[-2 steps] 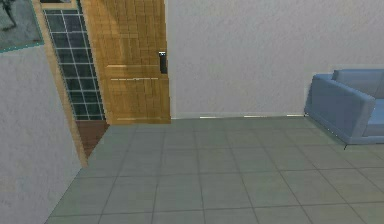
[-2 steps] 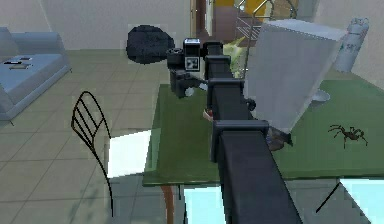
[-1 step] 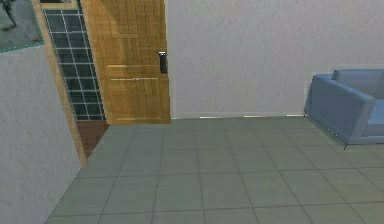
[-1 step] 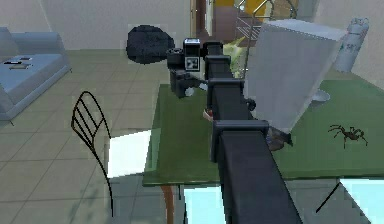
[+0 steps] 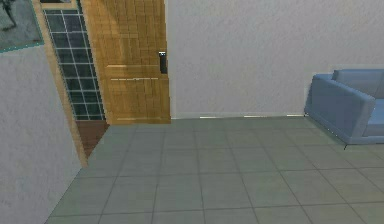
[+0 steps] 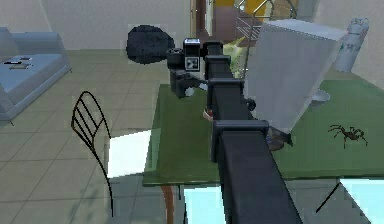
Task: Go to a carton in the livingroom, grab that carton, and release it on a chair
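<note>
A tall pale grey carton [image 6: 296,75] stands on the green tabletop [image 6: 180,140], just right of my arm's dark bar [image 6: 235,130]. The gripper [image 6: 177,74] sits at the bar's far end, left of the two white marker squares, above the table's far left part. A black lumpy thing [image 6: 150,45] lies right behind it, so I cannot tell whether the gripper holds anything. A black wire chair [image 6: 93,128] with a white seat [image 6: 130,155] stands at the table's left edge.
A black spider-like figure [image 6: 348,133] lies on the table's right part. A blue sofa [image 6: 30,75] stands at the arm side view's left. In the forward view a wooden door [image 5: 130,60], a blue sofa [image 5: 350,105] at the right and open tiled floor [image 5: 220,170].
</note>
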Available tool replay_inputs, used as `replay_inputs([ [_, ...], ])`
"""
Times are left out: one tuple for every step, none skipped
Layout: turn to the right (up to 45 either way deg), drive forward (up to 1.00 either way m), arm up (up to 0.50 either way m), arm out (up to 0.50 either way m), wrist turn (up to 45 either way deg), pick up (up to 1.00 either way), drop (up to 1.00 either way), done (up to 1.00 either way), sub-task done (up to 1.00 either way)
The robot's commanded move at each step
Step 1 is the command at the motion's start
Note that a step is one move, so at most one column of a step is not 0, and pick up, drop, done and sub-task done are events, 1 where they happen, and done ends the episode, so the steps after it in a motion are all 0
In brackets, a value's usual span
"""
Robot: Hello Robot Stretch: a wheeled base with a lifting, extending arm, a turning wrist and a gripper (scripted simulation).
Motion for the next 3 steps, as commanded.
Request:
replay_inputs([
  [0.0,0.00,0.00,0.00,0.0,0.00,1.00,0.00,0.00],
  [0.0,0.00,0.00,-0.10,0.0,0.00,0.00,0.00,0.00],
  [0.0,0.00,0.00,0.00,0.0,0.00,0.00,1.00,0.00],
])
